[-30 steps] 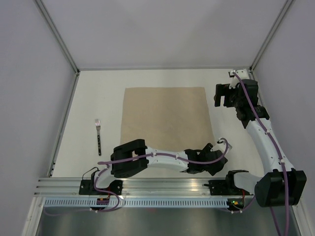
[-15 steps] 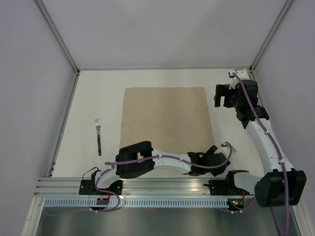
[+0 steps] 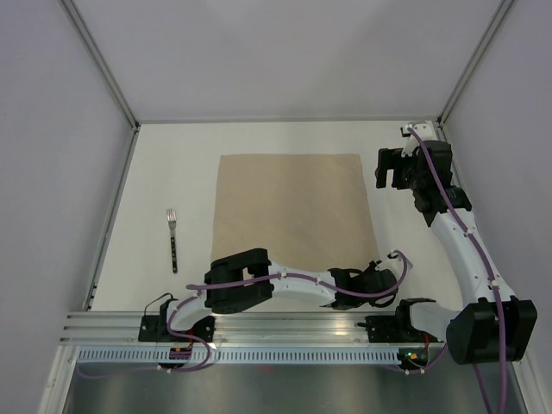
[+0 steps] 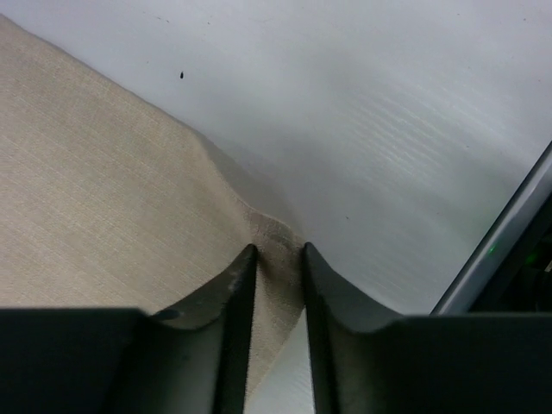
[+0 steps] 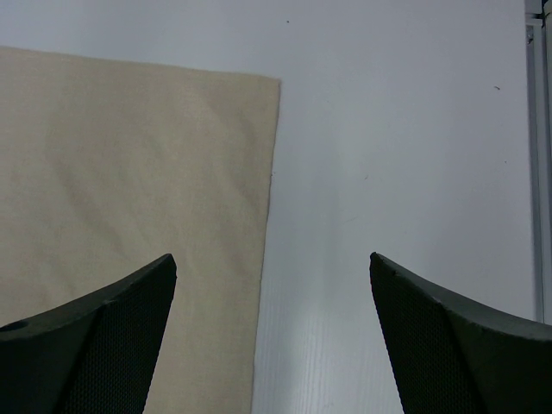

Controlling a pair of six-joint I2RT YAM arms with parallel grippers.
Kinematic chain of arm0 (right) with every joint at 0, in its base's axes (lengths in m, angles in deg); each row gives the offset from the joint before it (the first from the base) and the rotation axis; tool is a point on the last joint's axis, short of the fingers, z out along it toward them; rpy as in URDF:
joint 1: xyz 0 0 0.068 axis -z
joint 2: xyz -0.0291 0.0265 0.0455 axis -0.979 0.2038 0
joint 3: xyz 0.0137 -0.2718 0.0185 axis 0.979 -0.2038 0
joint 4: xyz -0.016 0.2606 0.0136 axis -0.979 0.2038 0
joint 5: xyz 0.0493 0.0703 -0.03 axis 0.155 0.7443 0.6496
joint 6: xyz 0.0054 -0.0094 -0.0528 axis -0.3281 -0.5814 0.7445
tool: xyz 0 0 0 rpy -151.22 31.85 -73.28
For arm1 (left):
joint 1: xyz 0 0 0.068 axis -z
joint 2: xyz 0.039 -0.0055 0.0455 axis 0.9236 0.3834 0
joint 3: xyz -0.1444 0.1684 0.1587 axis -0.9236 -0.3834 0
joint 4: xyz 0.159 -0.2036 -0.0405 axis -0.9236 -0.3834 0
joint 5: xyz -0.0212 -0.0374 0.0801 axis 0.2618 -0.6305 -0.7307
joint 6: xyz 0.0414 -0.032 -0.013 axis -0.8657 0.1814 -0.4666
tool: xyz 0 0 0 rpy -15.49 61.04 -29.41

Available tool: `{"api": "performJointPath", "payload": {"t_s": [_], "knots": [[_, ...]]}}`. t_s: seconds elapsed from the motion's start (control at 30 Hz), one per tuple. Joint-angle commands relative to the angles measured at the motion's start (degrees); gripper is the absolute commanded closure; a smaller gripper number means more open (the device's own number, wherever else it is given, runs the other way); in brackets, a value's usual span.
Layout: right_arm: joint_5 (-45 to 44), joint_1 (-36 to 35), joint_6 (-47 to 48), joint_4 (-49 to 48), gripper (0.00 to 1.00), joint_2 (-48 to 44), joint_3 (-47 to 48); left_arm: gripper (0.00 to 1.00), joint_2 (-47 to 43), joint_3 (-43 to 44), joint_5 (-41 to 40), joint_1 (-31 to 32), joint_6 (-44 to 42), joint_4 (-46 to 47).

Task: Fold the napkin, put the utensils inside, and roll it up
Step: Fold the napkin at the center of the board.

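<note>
Nearest the arm bases, the left gripper (image 4: 278, 252) sits low at the near right corner of the napkin (image 3: 289, 203). The overhead view does not show how far apart its fingers are, because the wrist body covers them. The left wrist view does: the two fingers (image 4: 228, 302) are drawn close with only a narrow slot between them. The cloth corner stands puckered in that slot, pinched, and the fabric beside it rises off the table (image 3: 164, 164) in a small ridge.

Further out, the overhead view shows the napkin lying spread as a flat tan sheet at mid-table. A fork (image 3: 173, 237) lies well apart to its left, tines toward the far wall. Neither wrist camera shows the fork.

Farthest out, the right gripper (image 5: 272, 257) is at the napkin's far right corner. Overhead it reads only as a dark block just beside the cloth edge. The right wrist view shows its fingers spread wide with nothing held. One fingertip is over cloth and the other over bare table, and the napkin's right edge runs between them. The corner there lies flat. The gripper is well above the surface.
</note>
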Motion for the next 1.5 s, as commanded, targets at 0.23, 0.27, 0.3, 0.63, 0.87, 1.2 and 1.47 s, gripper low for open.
{"api": "performJointPath", "payload": {"t_s": [0.23,0.27,0.3,0.63,0.87,1.2,1.47], "knots": [[-1.5,0.2,-0.8,-0.4,0.02,-1.4,-0.1,0.93,-1.1,0.1,0.6,0.3,-1.4,4.1],[-1.5,0.2,-0.8,-0.3,0.02,-1.3,-0.1,0.94,-1.5,-0.5,1.2,0.3,-1.4,4.3],[-1.5,0.1,-0.7,-0.4,0.02,-1.4,-0.1,0.96,-2.6,-0.7,1.8,0.3,-1.3,5.0],[-1.7,0.2,-0.6,-0.4,0.02,-1.3,-0.2,0.98,-10.8,-6.7,6.8,-3.4,5.5,7.4],[-1.9,0.2,-0.5,-0.4,0.02,-1.3,-0.1,0.98,-19.7,-15.0,13.4,-12.1,12.4,9.7],[-1.8,0.2,-0.4,-0.4,0.02,-1.5,-0.2,0.98,-28.7,-21.6,21.3,-33.3,15.5,3.6],[-1.8,0.1,-0.3,-0.4,0.02,-1.7,-0.4,0.98,-29.2,-18.7,26.5,-47.0,14.0,-4.0]]}}
